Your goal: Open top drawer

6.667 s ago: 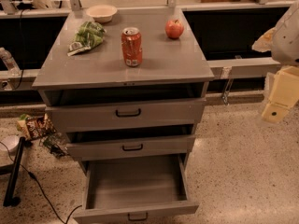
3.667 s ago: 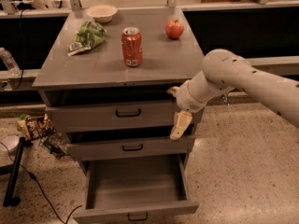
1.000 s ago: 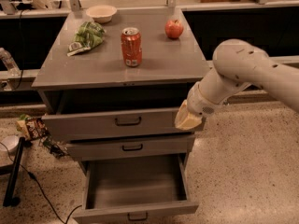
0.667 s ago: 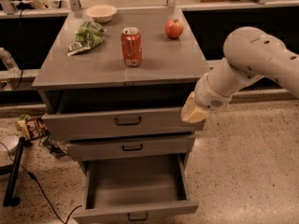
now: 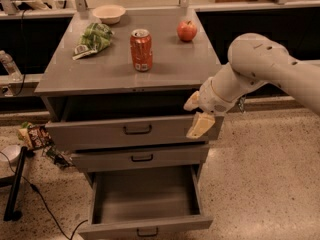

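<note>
Forward has come the top drawer (image 5: 100, 133): its front now stands out from under the cabinet top with a dark gap behind it, where seconds ago it sat further in. The gripper (image 5: 198, 115) is at the right end of that front panel, well away from the black handle (image 5: 137, 130) (perhaps because the panel's edge is easier to catch); it is spread open. Judging by the gap, the pull looks partly done.

Cream tool (image 5: 196, 115) beside grey top drawer (image 5: 100, 132); red can (image 5: 141, 50); red apple (image 5: 187, 31); green bag (image 5: 93, 37).
</note>
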Controlling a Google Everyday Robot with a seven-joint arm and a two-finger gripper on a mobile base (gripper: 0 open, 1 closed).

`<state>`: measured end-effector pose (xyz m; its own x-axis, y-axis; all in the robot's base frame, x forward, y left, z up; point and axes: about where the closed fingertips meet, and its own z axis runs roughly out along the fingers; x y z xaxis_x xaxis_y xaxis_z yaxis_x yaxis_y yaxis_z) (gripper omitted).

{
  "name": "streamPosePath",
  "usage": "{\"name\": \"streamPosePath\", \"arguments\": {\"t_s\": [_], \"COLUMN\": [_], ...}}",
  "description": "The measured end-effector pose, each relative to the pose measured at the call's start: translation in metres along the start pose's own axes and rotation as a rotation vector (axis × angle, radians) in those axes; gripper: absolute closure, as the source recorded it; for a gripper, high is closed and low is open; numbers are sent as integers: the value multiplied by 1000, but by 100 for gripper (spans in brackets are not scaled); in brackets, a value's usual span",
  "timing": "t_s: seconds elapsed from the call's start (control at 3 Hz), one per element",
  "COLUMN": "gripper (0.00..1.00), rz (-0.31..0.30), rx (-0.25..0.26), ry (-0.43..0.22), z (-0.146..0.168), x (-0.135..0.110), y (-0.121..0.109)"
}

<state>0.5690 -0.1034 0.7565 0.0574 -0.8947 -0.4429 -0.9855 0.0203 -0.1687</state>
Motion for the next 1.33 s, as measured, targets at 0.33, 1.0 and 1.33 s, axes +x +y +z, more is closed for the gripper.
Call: {"name": "streamPosePath", "arguments": {"t_s": [0.33, 1.0, 1.33], "gripper": [0, 0, 0], "rz": [12, 37, 48], "rx": [4, -10, -24], "ry": [-30, 2, 10], "z": [21, 74, 91], "x": [-1, 4, 4], "y": [-13, -44, -53]}}
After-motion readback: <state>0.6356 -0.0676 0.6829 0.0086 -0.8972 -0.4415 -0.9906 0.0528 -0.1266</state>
